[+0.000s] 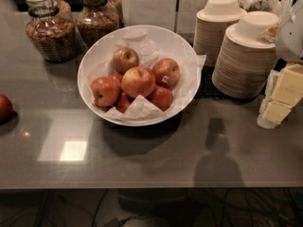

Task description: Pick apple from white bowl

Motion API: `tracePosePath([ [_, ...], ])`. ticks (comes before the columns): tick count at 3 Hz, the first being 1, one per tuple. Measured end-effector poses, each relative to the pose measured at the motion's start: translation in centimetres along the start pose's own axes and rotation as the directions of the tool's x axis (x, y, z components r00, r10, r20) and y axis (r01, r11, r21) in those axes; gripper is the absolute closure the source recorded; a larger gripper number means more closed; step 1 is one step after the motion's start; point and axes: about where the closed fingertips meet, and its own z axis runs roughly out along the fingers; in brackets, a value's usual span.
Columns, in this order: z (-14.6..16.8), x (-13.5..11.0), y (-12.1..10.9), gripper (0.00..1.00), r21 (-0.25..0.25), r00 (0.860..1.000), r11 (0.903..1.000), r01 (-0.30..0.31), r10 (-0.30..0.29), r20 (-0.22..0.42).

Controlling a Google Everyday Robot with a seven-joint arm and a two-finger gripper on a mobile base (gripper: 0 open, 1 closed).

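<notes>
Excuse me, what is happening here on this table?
A robot is set to pick an apple from the white bowl. Its gripper hangs at the right edge, beside the stacks of paper bowls, apart from the white bowl, with no apple in it. Several red apples lie in the bowl on crumpled paper; nothing is picked yet.

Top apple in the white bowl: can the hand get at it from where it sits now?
Probably yes. The hand hangs at the right edge beside the stacked paper bowls; the top apple lies uncovered on the pile in the white bowl, nothing above it. Mind the stacks.
</notes>
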Motion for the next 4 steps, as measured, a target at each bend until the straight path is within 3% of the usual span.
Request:
tracePosePath([
  [2, 1.1, -1.7, 0.0, 0.00, -0.008, 0.993, 0.9995, -0.031, 0.031, 0.118],
  [3, 1.1, -1.7, 0.0, 0.00, -0.008, 0.993, 0.9995, -0.031, 0.031, 0.118],
  [4, 1.7, -3.2, -0.1, 0.00, -0.027, 0.974, 0.9974, -0.066, 0.070, 0.215],
])
